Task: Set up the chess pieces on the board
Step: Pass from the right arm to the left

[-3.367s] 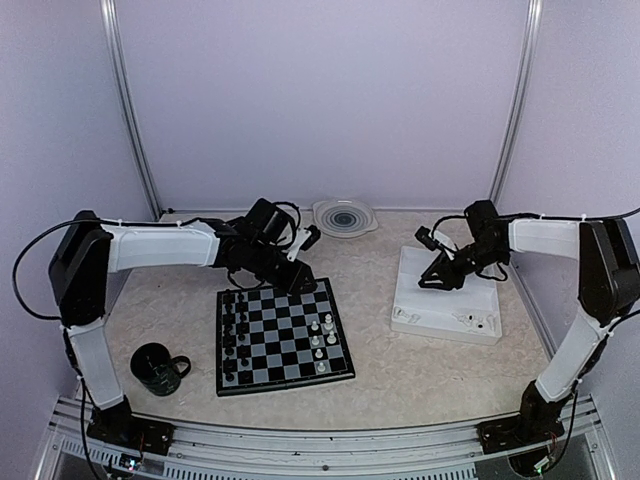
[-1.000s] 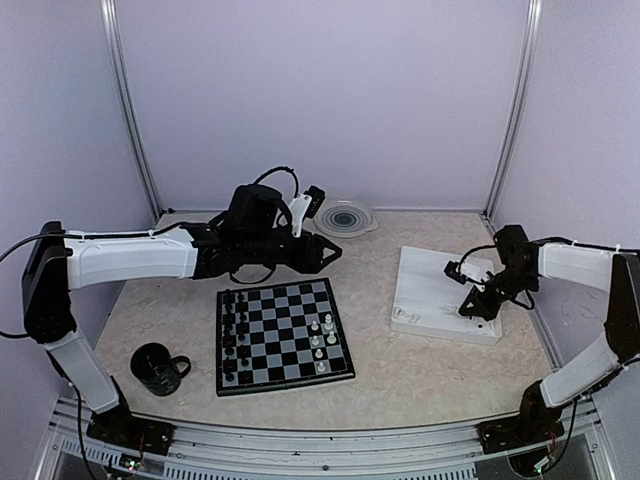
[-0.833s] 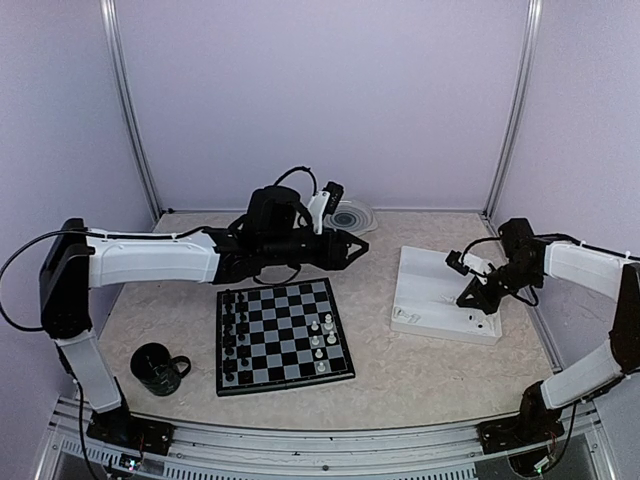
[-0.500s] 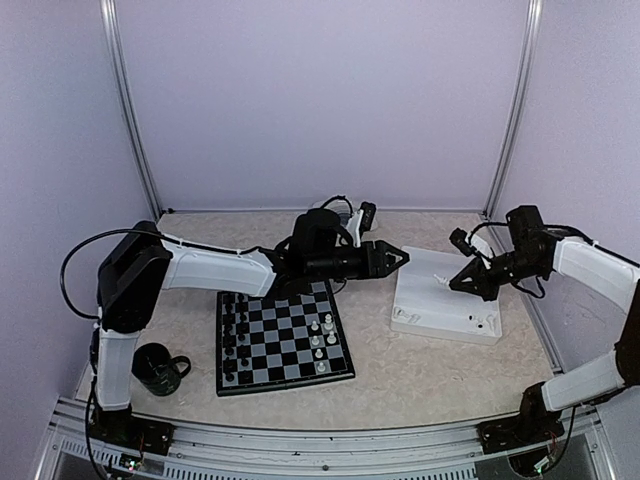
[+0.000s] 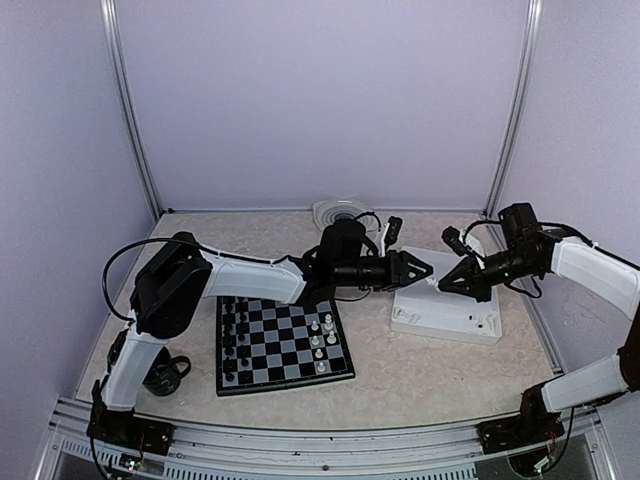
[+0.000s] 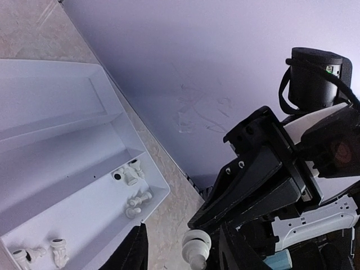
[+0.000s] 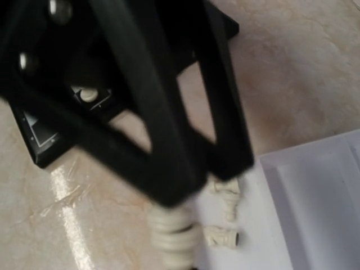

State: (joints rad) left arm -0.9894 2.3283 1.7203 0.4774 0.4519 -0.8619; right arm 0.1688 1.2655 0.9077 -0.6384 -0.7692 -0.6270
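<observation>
White chess piece (image 6: 196, 247), tiny and ridged, sits pinched in the closed tips of the right gripper (image 5: 445, 285), held in the air by the left end of the white tray (image 5: 470, 322). The left gripper (image 5: 426, 268) meets it nose to nose. Its two fingers (image 6: 133, 254) stand partly open on either side of the piece, with a sliver of gap showing on each side, so it has hold of nothing yet.

This reads as a hand-over from right to left. To do it well, the left fingers should close squarely on the part that sticks out past the right tips. The right gripper should let go only once that pinch is firm, since so small a piece could flick out sideways.

More white pieces (image 6: 130, 175) lie loose in the tray. To the left, apart from the tray, lies the board (image 5: 285, 345). Black pieces (image 5: 235, 330) fill its left files and a few white ones (image 5: 322, 335) stand on its right, where most squares look bare.
</observation>
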